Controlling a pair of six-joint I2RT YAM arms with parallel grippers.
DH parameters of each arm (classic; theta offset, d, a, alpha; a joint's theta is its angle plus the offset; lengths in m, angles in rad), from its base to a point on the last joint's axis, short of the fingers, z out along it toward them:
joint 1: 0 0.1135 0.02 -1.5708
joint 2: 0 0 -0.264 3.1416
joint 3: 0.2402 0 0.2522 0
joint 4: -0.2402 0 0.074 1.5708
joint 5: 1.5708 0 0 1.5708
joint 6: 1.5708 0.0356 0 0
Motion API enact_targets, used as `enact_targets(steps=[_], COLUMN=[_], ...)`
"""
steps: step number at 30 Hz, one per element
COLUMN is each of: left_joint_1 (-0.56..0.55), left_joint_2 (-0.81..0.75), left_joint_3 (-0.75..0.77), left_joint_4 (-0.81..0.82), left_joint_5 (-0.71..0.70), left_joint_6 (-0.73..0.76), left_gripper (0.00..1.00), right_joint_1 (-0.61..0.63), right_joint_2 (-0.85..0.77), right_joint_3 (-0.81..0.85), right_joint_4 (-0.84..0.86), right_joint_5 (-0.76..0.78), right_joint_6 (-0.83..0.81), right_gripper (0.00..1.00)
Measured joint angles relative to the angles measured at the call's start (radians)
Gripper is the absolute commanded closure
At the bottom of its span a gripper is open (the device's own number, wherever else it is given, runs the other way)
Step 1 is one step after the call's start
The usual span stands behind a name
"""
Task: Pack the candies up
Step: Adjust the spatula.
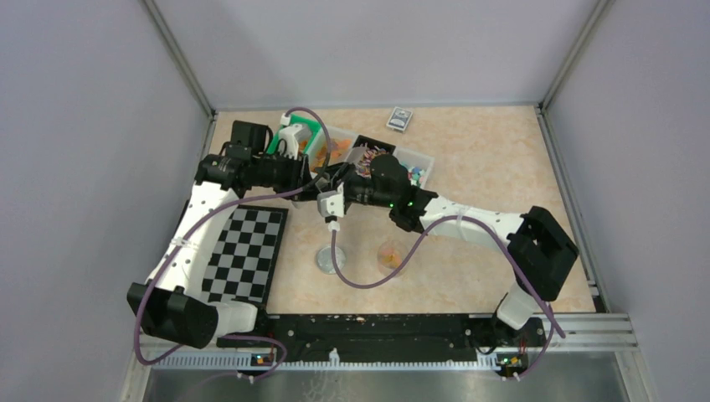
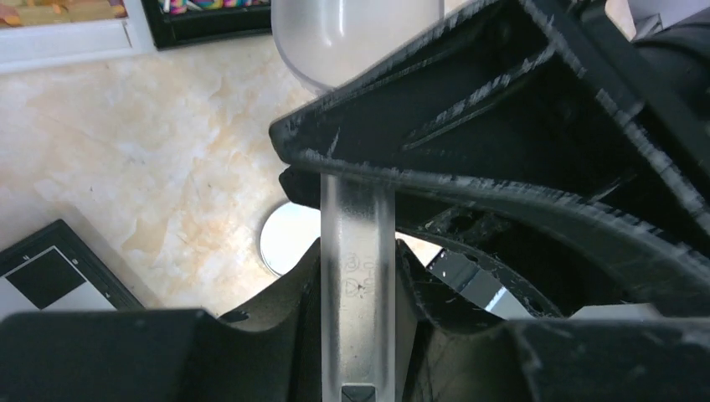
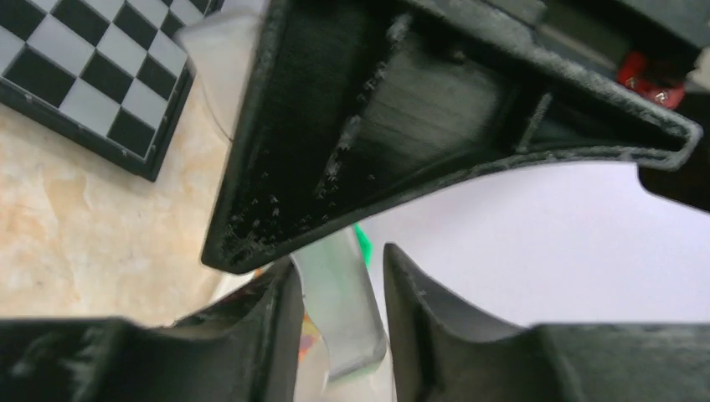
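My left gripper (image 2: 356, 251) is shut on the handle of a clear plastic spoon (image 2: 358, 285); its empty bowl (image 2: 352, 33) points toward the trays. My right gripper (image 3: 339, 268) stands around the same clear handle (image 3: 339, 310), which lies against one finger with a gap to the other. In the top view both grippers, left (image 1: 328, 186) and right (image 1: 356, 170), meet just in front of the trays. Candies (image 1: 335, 151) fill the trays: orange, red (image 3: 645, 71) and mixed. A small clear cup (image 1: 390, 254) holds a few orange candies.
A round silver lid (image 1: 326, 260) lies left of the cup and also shows in the left wrist view (image 2: 285, 239). A checkerboard (image 1: 243, 254) lies front left. A small packet (image 1: 400, 119) sits at the back. Grey walls enclose the table.
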Motion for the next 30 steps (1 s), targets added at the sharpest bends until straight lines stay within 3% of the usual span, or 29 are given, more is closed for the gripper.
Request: enact_targets(steps=[4,14,25,30], left_joint_1=[-0.002,-0.005,-0.006,-0.006], left_joint_2=[0.000,-0.023,-0.067,-0.083], left_joint_3=[0.001,0.003,-0.041,-0.062], left_joint_4=[0.019,0.072,0.146,0.171], left_joint_5=[-0.005,-0.044,-0.056,-0.067], left_joint_6=[0.002,-0.009,-0.020,-0.027], left_gripper=[1.00,0.68,0.59,0.59], right_joint_1=[0.008,0.012,0.012,0.012], right_joint_2=[0.006,0.014,0.019,0.025], right_joint_3=[-0.003,-0.020,-0.023,-0.023], right_joint_4=[-0.028,0.070,0.113,0.118], right_joint_5=[0.021,0.063,0.084,0.104], right_joint_6=[-0.053,0.003,0.114,0.164], right_gripper=[0.99,1.00,1.00,1.00])
